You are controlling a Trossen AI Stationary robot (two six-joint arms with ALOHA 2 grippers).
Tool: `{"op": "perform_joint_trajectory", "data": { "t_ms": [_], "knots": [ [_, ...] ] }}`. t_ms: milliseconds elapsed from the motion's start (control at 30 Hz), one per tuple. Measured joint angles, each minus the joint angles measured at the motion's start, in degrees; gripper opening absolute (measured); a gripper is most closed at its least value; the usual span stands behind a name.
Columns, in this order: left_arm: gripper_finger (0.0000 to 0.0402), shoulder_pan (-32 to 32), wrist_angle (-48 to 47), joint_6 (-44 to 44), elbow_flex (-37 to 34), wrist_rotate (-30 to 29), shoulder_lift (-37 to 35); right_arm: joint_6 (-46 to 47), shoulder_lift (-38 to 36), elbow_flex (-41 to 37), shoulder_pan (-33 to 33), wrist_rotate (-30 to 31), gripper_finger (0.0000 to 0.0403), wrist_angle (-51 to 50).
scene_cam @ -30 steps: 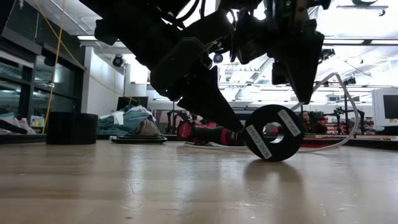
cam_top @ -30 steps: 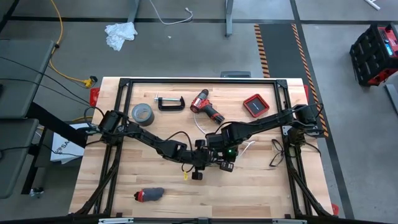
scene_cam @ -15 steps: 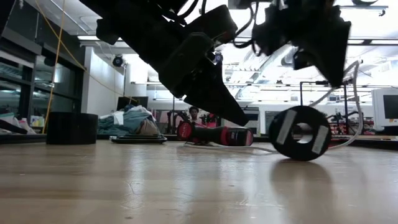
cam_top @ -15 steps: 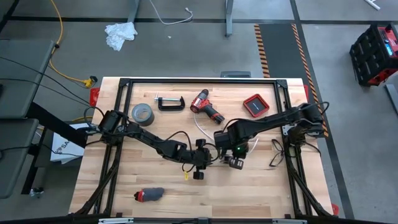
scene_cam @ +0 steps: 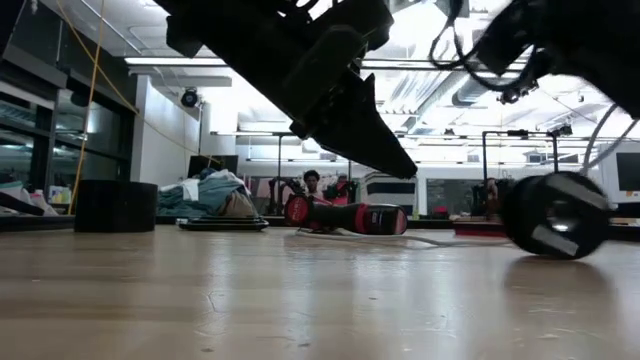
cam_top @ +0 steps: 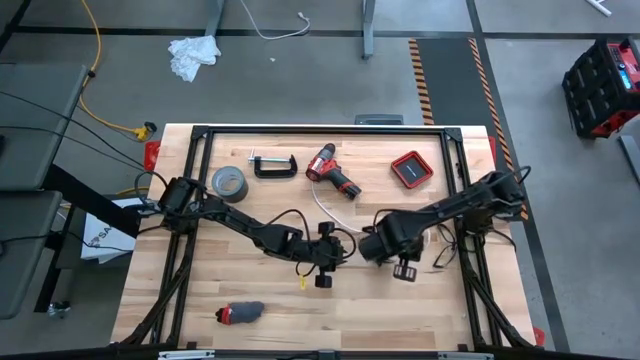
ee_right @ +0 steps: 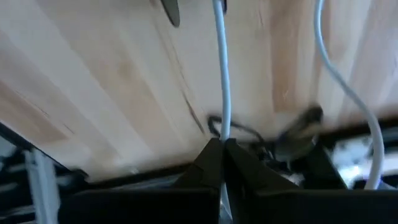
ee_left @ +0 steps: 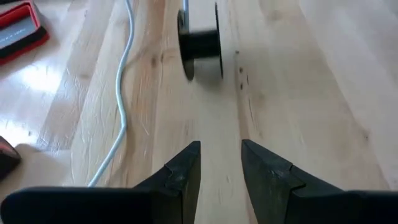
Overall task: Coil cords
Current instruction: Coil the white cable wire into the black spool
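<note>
Thin white cord (ee_right: 221,74) pinched in closed right gripper (ee_right: 222,149); left gripper (ee_left: 221,163) apparently parted, empty.

In the low view the black disc (scene_cam: 556,214) is blurred at the right, and the white cable (ee_right: 222,74) is cut off at the frame's upper edge in the right wrist view. In the left wrist view the disc is seen edge-on; its two rims are joined by a hub.
</note>
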Motion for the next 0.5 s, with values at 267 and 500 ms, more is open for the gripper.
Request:
{"op": "perform_joint_trajectory", "data": {
  "t_ms": [267, 500],
  "knots": [
    [0.0109, -0.02, -5.04, -1.12, 0.01, 0.07, -0.44, 3.81, -0.17, -9.14, 5.55, -7.2, 0.0, 5.5],
    [0.0109, -0.07, -10.51, -1.1, 0.01, 0.22, -1.26, 9.52, -0.11, -14.5, 7.52, -8.68, 0.0, 16.62]
  ]
}}
